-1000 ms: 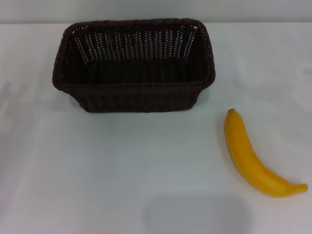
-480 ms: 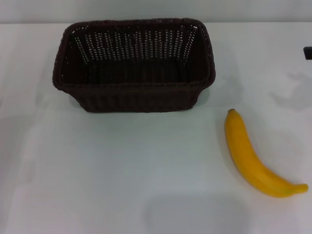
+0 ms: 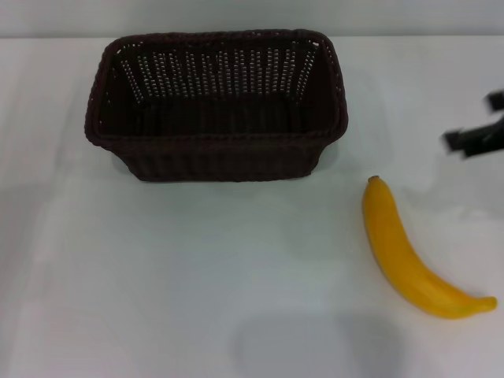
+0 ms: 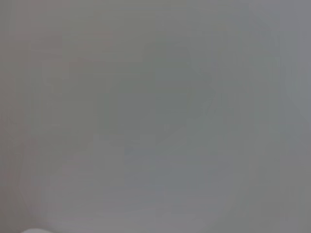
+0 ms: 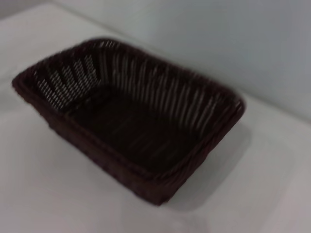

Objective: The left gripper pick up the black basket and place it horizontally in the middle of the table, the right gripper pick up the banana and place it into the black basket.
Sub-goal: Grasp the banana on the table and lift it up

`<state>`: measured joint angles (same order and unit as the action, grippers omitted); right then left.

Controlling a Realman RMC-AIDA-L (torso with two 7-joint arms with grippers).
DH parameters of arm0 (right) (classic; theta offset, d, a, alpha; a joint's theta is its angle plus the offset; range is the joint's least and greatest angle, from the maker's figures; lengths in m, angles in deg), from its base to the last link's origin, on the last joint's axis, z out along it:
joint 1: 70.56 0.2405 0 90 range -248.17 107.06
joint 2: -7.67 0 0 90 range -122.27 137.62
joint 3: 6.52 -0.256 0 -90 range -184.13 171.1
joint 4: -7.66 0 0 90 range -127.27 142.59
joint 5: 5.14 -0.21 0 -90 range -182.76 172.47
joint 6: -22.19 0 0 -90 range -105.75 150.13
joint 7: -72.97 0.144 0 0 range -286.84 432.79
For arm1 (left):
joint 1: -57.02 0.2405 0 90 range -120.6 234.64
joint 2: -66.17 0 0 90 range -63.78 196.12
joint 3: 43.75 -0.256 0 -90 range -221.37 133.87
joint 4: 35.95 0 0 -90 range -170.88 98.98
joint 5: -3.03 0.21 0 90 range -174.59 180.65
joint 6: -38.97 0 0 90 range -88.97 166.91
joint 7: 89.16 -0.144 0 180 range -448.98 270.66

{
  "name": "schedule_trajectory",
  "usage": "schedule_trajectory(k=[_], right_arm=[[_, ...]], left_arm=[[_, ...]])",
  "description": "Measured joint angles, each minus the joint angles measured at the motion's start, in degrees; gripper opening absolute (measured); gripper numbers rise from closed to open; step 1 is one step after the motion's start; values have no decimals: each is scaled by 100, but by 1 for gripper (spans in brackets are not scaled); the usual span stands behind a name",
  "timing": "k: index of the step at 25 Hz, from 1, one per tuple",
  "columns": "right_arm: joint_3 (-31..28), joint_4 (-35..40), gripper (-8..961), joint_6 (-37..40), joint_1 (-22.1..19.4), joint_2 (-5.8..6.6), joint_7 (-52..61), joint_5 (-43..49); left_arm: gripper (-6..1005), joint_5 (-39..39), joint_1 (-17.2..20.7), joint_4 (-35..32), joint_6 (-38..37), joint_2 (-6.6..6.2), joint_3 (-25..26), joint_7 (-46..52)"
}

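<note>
The black basket (image 3: 216,106) stands upright and empty on the white table (image 3: 197,268), at the back middle, long side across my view. It also shows in the right wrist view (image 5: 131,121). The yellow banana (image 3: 405,252) lies flat on the table at the front right, apart from the basket, its brownish tip pointing away from me. My right gripper (image 3: 475,120) reaches in from the right edge, above the table beyond the banana, with its black fingers spread and nothing between them. My left gripper is out of view; its wrist view shows only a blank grey surface.
A soft shadow (image 3: 315,346) lies on the table at the front middle. The table's far edge meets a grey wall (image 3: 236,16) just behind the basket.
My right gripper has come into view from the right edge, moving inward and toward the banana. The basket and the banana have not moved.
</note>
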<state>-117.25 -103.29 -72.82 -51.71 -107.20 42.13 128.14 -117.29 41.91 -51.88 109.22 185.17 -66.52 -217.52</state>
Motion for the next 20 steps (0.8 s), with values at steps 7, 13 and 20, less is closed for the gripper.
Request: schedule_trajectory(k=[7, 13, 20], right_arm=[[1511, 0, 868, -76, 259, -25, 1285, 1135], [2588, 167, 868, 327, 216, -36, 1718, 1454], [3404, 804, 861, 777, 269, -40, 2082, 1723]], left_arm=[[863, -186, -11, 2, -91, 1, 1, -15], [861, -196, -11, 36, -98, 3, 0, -23], [862, -201, -61, 63, -99, 0, -6, -55]])
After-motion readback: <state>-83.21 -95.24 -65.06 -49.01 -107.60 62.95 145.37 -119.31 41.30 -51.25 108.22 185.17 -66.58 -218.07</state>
